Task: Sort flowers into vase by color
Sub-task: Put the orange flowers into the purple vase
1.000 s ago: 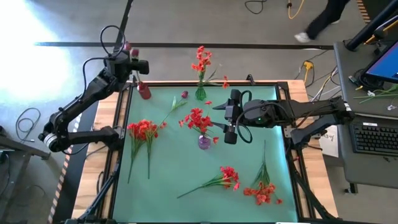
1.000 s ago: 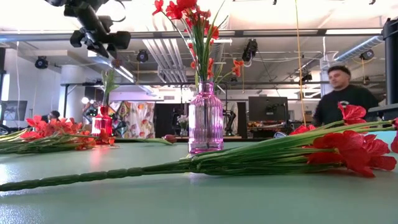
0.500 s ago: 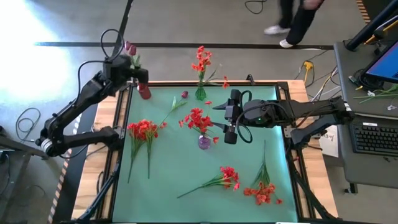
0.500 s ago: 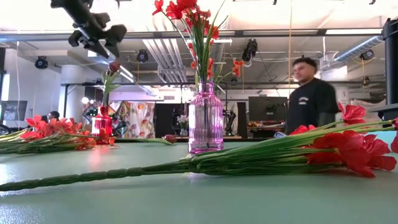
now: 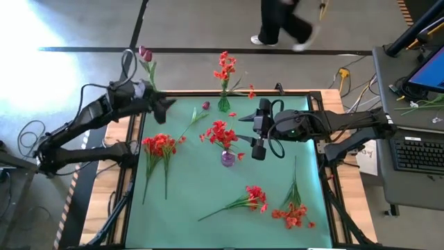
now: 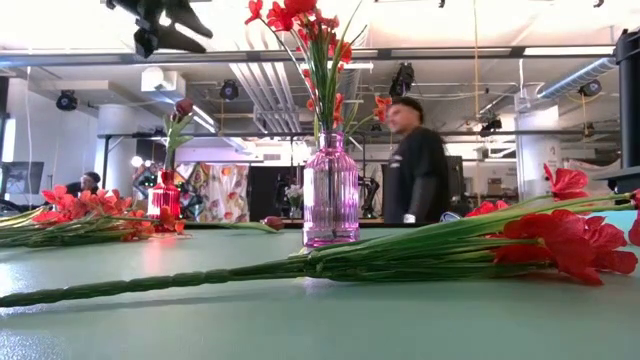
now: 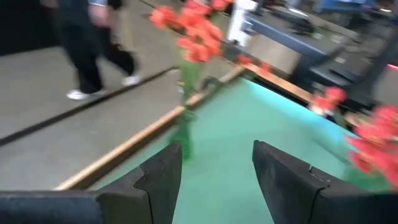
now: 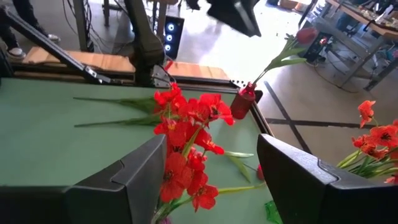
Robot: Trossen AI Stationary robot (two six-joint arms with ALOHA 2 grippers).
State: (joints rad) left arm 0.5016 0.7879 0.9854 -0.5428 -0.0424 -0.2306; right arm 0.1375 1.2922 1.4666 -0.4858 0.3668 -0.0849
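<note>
1. Purple vase (image 5: 227,159) mid-mat holds a red spray (image 5: 220,132).
2. Green vase (image 5: 223,104), behind the purple vase at the mat's far edge, holds red blooms (image 5: 224,66).
3. Red vase (image 8: 242,103), far-left of the purple vase, holds a magenta bud (image 5: 145,53).
4. Loose sprays lie around the purple vase: left (image 5: 159,146), near-right (image 5: 252,196), (image 5: 294,214).
5. Left gripper (image 5: 166,107): fingers wide, empty, well above the red vase.
6. Right gripper (image 5: 257,151): fingers wide, empty, just right of the purple vase.

A matt, smooth green mat (image 5: 208,173) covers the pale wooden table frame (image 5: 136,132). The ribbed pink glass vase (image 6: 330,200) looks glossy; the dark gripper fingers (image 8: 311,174) look matt plastic.
</note>
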